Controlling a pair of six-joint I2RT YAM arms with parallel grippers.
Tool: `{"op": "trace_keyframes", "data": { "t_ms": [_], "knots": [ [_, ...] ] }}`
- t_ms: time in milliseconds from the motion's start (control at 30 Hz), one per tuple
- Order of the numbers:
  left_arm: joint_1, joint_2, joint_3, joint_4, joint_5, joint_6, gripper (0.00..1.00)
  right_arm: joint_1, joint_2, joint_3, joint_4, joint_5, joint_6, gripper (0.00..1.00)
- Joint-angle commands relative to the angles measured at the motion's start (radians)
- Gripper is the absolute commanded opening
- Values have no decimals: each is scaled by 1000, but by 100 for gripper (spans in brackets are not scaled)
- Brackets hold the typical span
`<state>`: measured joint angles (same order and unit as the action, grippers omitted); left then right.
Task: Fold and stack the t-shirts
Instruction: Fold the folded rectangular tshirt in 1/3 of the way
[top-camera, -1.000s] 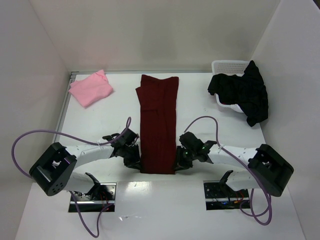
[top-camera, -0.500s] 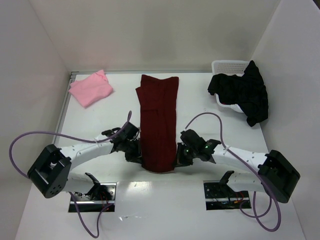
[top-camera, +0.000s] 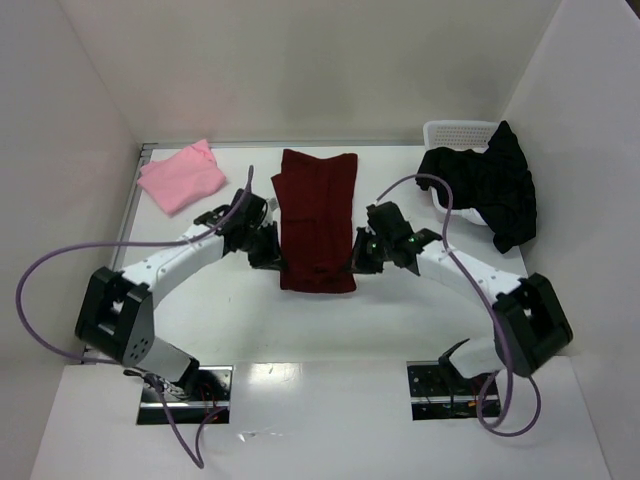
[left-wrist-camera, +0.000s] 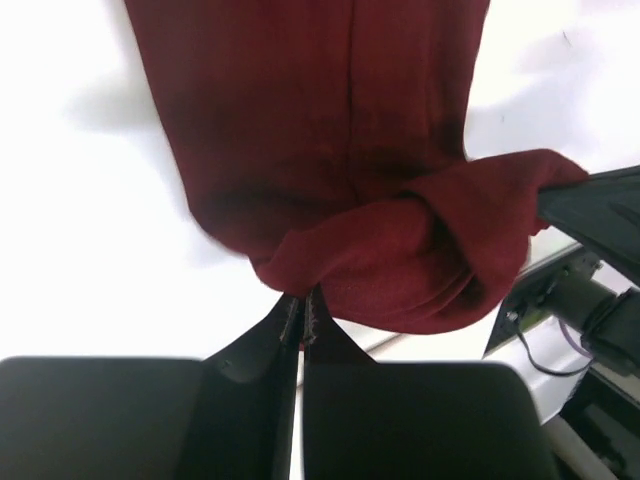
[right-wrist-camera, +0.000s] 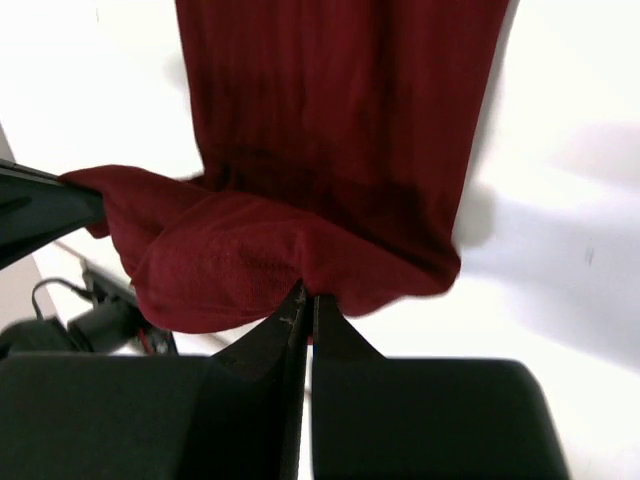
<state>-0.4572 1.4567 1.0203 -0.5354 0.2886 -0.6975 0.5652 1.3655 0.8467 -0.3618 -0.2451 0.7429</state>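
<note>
At table (top-camera: 400, 320) ctr, L pincer (left-wrist-camera: 303, 305) & R pincer (right-wrist-camera: 306, 298) tight on maroon t-shirt (top-camera: 318, 215) hem, tips part-hidden.

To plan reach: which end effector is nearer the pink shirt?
Left. The left end effector is to the right of the pink shirt; the right end effector lies farther right, across the maroon shirt.

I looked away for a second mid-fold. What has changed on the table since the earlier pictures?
The left gripper and right gripper closed on the maroon t-shirt at its near hem and carried it farther back, folding it over. The pink t-shirt, black t-shirt and white basket stayed put.
</note>
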Motion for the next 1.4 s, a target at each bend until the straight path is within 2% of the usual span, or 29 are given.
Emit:
{"op": "trace_keyframes", "data": {
  "t_ms": [0,367,633,700,767,800,867,900,933,1000,1133,1267,1367],
  "knots": [
    [50,95,104,-3,75,128,0,-37,95,116,9,-13,-88,0],
    [183,422,400,-14,179,248,0,-148,385,444,9,-23,-163,0],
    [219,638,641,-54,225,277,0,-186,575,629,-2,-23,-181,0],
    [229,677,698,-63,225,277,11,-186,629,670,-11,-23,-181,1],
    [229,717,719,-63,225,277,28,-197,667,690,-11,-23,-191,7],
    [239,717,719,-63,225,277,37,-197,667,703,-11,-23,-191,17],
    [253,726,719,-40,216,268,46,-206,678,703,4,-14,-191,24],
    [262,726,719,-19,216,268,53,-218,678,712,32,-5,-182,35],
    [284,726,730,-18,216,268,64,-218,678,729,41,-5,-181,41],
    [304,726,753,-18,216,268,68,-241,687,762,41,-25,-181,48],
    [353,686,805,2,207,268,83,-261,687,841,41,-14,-181,76],
    [376,659,827,2,216,288,91,-272,650,836,53,-5,-181,82],
    [376,619,781,11,297,312,93,-272,606,763,78,-28,-191,83]
  ]
}}
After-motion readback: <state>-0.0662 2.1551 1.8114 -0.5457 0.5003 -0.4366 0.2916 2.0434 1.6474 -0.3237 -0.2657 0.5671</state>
